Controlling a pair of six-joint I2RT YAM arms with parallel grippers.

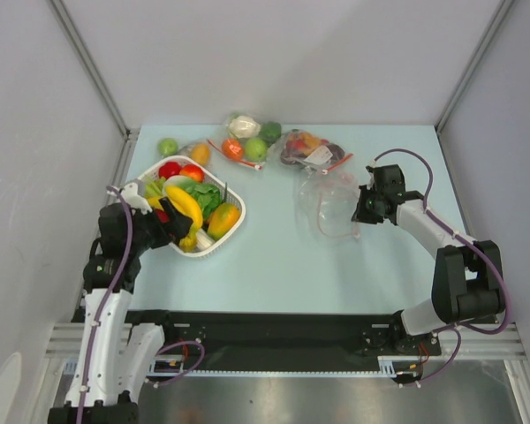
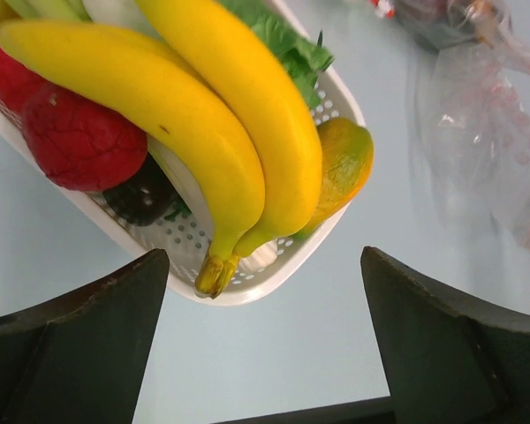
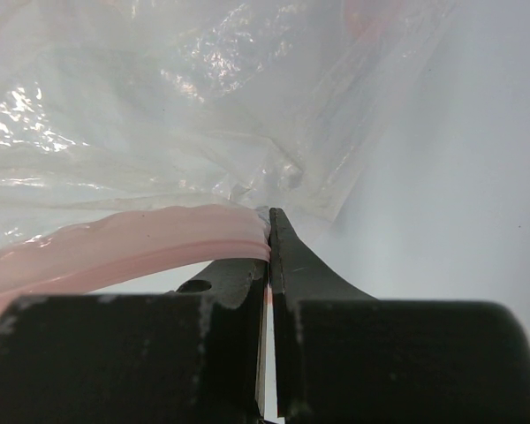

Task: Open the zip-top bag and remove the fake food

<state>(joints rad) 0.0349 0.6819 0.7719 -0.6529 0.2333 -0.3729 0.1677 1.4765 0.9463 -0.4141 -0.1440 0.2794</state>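
Observation:
The zip-top bag (image 1: 329, 201) lies crumpled and clear on the table right of centre, with nothing showing inside it. My right gripper (image 1: 364, 212) is shut on its pink zip strip (image 3: 115, 243), the jaws pressed together at the strip's end (image 3: 269, 216). The fake food fills a white basket (image 1: 236, 196) at the left: a banana bunch (image 2: 203, 115), lettuce (image 2: 287, 40), an orange-yellow fruit (image 2: 344, 163) and a red piece (image 2: 75, 141). My left gripper (image 2: 263, 265) stands open just short of the banana stems, holding nothing. From above it (image 1: 178, 231) sits at the basket's near edge.
Along the back lie a clear bag with dark purple items (image 1: 311, 150), a bag with cauliflower and green fruit (image 1: 247, 134), a loose green apple (image 1: 167, 146) and an orange fruit (image 1: 200, 154). Grey walls close in the table on the left, back and right.

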